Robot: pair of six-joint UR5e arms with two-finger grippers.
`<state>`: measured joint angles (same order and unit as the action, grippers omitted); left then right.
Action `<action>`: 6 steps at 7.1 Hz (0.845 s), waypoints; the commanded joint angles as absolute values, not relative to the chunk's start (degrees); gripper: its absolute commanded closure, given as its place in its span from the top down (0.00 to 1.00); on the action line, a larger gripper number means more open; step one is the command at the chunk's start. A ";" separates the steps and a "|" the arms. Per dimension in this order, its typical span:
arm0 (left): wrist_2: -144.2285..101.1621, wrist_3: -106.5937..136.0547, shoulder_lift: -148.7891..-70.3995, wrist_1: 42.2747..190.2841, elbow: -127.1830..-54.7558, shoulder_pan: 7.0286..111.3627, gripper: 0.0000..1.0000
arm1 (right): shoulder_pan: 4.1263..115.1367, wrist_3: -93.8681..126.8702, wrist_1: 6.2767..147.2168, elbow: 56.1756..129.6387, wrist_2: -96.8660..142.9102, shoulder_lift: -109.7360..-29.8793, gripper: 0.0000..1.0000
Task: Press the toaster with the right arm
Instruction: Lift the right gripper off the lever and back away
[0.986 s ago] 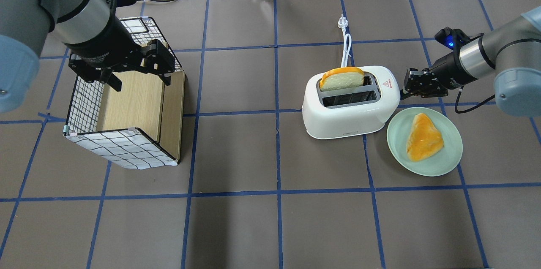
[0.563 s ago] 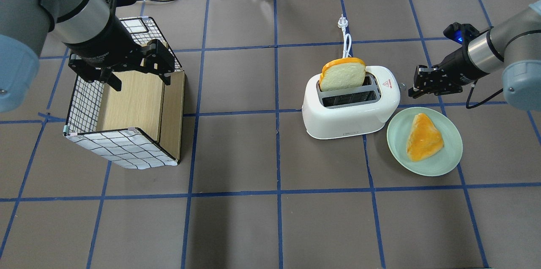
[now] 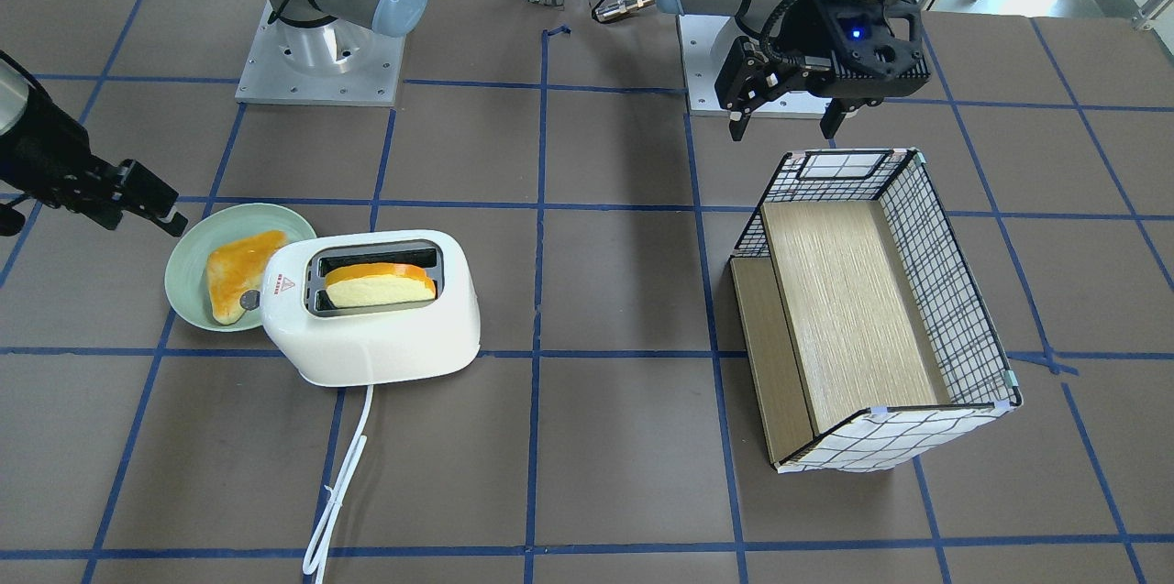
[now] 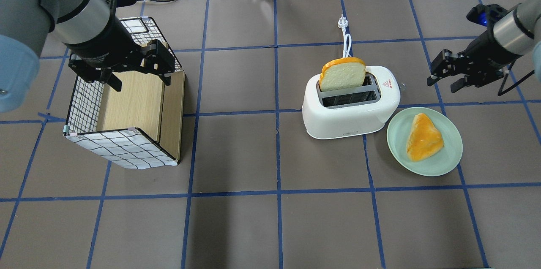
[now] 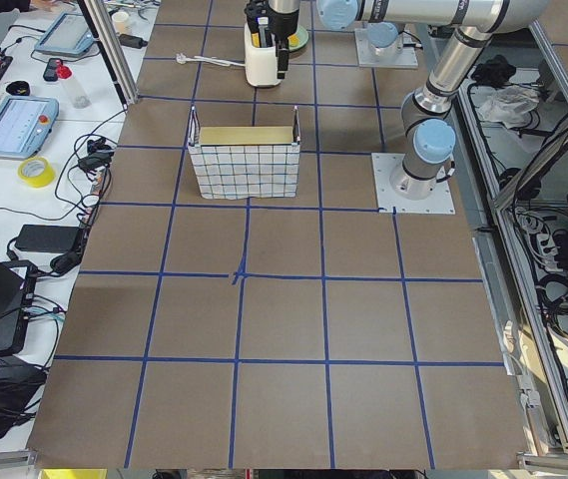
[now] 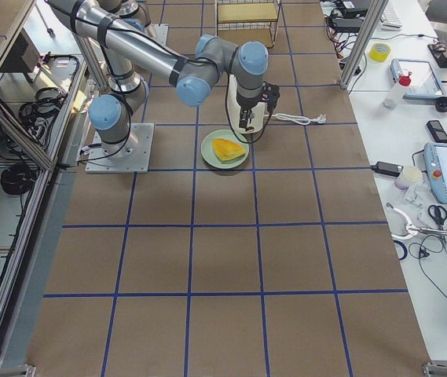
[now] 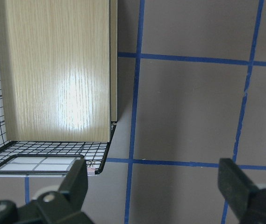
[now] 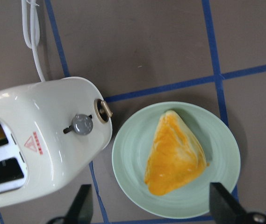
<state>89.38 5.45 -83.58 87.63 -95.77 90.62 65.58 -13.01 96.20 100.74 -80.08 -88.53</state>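
The white toaster (image 4: 351,108) stands right of the table's middle, with a bread slice (image 4: 342,74) sticking up out of its far slot. Its grey knob (image 8: 82,124) and lever are on the end that faces my right gripper. My right gripper (image 4: 441,83) is open and empty, hovering about a hand's width to the right of that end and apart from it. In the front-facing view the right gripper (image 3: 151,199) is at the left edge, beyond the toaster (image 3: 367,318). My left gripper (image 4: 141,83) is open and empty above the basket.
A wire basket with a wooden insert (image 4: 127,112) lies on the left under the left gripper (image 3: 782,133). A pale green plate (image 4: 397,134) with a yellow pastry (image 4: 422,137) sits just right of the toaster. The white cord (image 4: 346,45) runs to the far side.
The bread slice has risen in the toaster's slot. My right gripper has drawn back to the right, away from the toaster's end that it was against. The left arm has not moved.
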 commanded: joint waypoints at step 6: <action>89.38 5.45 -83.58 87.63 -95.71 90.62 1.00 | 66.36 -9.40 86.66 93.69 -86.89 -92.45 1.00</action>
<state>89.38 5.45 -83.58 87.63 -95.72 90.62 66.12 -9.94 86.74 93.72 -83.98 -91.66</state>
